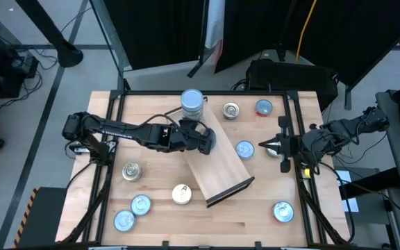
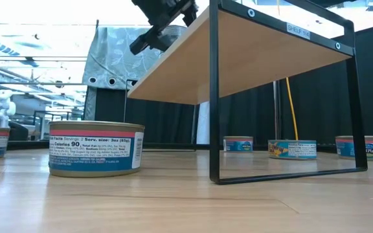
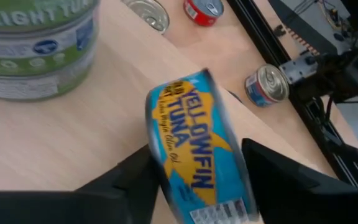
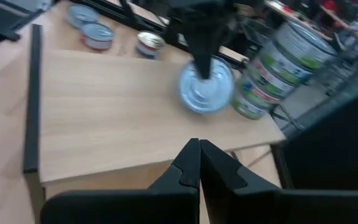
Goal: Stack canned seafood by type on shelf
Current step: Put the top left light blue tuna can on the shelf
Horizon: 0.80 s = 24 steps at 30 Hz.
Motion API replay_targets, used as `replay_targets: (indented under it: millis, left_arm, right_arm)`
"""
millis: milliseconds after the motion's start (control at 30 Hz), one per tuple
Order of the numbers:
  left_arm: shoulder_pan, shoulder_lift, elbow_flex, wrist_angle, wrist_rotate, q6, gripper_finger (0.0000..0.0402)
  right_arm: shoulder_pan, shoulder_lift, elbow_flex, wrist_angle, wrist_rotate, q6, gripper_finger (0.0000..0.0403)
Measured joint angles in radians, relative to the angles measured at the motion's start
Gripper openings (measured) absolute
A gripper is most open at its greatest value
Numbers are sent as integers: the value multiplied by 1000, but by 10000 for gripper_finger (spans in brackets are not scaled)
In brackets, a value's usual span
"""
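The shelf (image 1: 217, 163) is a light-wood board on a black frame, set slantwise mid-table. A stack of green-labelled cans (image 1: 192, 103) stands on its far end. My left gripper (image 1: 205, 141) hangs over the board near that stack, with a blue yellowfin tuna can (image 3: 197, 155) on its edge between the parted fingers. The right wrist view shows that can's round face (image 4: 207, 90) low over the board. My right gripper (image 1: 264, 146) waits shut at the table's right, touching nothing. Several more cans lie about the tabletop. My left gripper has one finger (image 3: 135, 183) beside each flat face of the tuna can, coming slanting down from the table's left. The can's label wall (image 3: 194, 149) faces the wrist and looks sharp enough to read while the fingers look blurred. I cannot tell whether the fingers touch it, or whether its edge rests on the board.
Loose cans (image 1: 244, 149) lie at the far side (image 1: 231, 110) (image 1: 264, 107), right of the shelf, near right (image 1: 283, 210) and near left (image 1: 131, 171) (image 1: 181, 194) (image 1: 140, 204) (image 1: 124, 221). The low view shows the shelf top (image 2: 258, 52) raised on its black frame (image 2: 214, 97).
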Motion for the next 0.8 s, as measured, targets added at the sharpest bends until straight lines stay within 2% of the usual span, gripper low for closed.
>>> replay_targets:
  millis: [167,300,567,700,800]
  left_arm:
    - [-5,0,0,-17,-20,29,267]
    - [-13,-4,0,-71,-22,84,289]
    - [-18,-8,0,-230,-30,119,294]
    - [-68,-7,18,-197,-33,192,294]
    - [-125,-8,26,-159,-119,248,294]
  right_arm:
    - [0,0,0,4,-74,-28,0]
    - [0,0,0,3,-97,-38,0]
    - [0,0,0,-46,-99,-19,0]
    - [0,0,-9,-75,-115,17,0]
    - [0,1,-56,-6,-124,0,0]
